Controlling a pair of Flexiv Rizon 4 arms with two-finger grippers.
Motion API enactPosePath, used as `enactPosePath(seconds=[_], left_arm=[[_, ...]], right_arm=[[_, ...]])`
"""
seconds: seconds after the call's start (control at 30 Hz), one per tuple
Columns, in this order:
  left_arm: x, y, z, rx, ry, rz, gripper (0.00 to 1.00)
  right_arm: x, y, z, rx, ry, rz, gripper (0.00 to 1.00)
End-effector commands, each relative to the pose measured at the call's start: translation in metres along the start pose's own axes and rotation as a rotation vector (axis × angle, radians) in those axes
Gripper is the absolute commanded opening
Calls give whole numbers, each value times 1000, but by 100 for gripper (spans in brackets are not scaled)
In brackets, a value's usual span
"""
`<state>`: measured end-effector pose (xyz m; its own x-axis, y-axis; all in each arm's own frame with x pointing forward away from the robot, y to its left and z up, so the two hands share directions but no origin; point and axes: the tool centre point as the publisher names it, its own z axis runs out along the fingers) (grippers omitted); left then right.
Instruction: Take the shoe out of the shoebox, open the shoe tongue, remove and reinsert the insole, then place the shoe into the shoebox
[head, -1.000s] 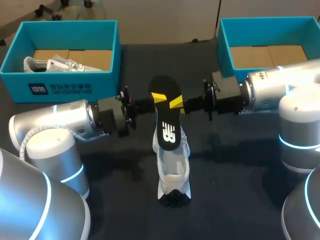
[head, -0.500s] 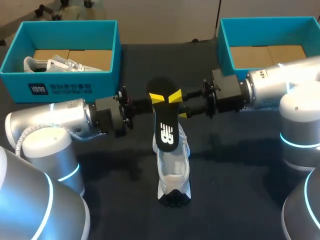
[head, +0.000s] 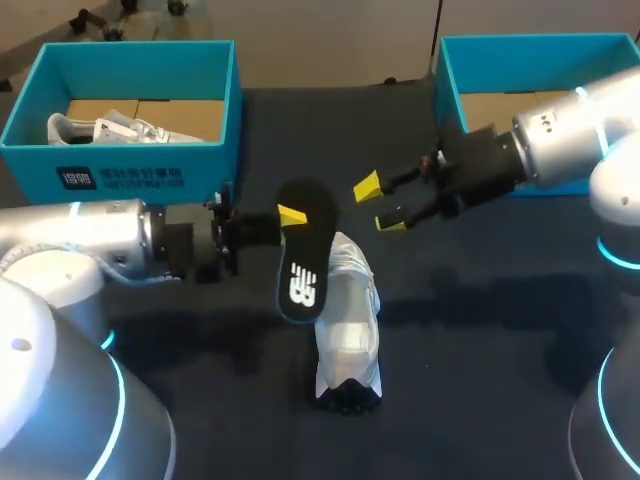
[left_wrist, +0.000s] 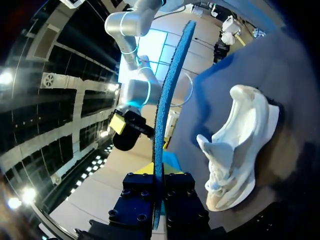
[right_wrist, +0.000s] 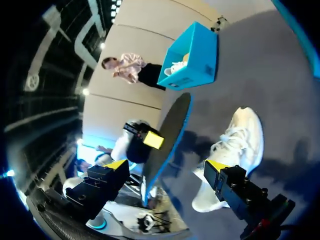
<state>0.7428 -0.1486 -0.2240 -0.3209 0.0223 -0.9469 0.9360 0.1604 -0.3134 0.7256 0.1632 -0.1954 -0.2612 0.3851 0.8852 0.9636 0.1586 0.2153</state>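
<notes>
A white shoe (head: 345, 320) stands on the dark table, heel toward the front edge. My left gripper (head: 285, 217) is shut on the upper edge of the black insole (head: 303, 255), which hangs tilted over the shoe's left side. In the left wrist view the insole (left_wrist: 167, 100) runs edge-on out of my left gripper (left_wrist: 159, 175), with the shoe (left_wrist: 240, 145) beside it. My right gripper (head: 380, 204) stands open and empty, to the right of the insole and apart from it. The right wrist view shows its gripper (right_wrist: 166, 165) open, with the insole (right_wrist: 170, 135) and shoe (right_wrist: 235, 145) ahead.
A teal shoebox (head: 120, 160) at the back left holds another white shoe (head: 100, 128). A second teal shoebox (head: 450, 90) stands at the back right, partly behind my right arm. Dark tabletop (head: 470, 350) lies in front of and right of the shoe.
My right gripper opened, let go of the insole and drew back to the right. My left gripper carried the insole left and a little lower, tilting it.
</notes>
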Motion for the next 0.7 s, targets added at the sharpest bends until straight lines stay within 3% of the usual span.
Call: enactPosePath(seconds=[0.03, 0.27, 0.7], left_arm=[[-7, -12, -24, 10, 48, -20, 0], [-13, -27, -35, 21, 102, -40, 0], [-13, -27, -35, 21, 102, -40, 0]], right_arm=[[1, -2, -19, 10, -80, -42, 100], [0, -4, -25, -4, -86, -86, 100], [0, -4, -25, -4, -86, -86, 100]])
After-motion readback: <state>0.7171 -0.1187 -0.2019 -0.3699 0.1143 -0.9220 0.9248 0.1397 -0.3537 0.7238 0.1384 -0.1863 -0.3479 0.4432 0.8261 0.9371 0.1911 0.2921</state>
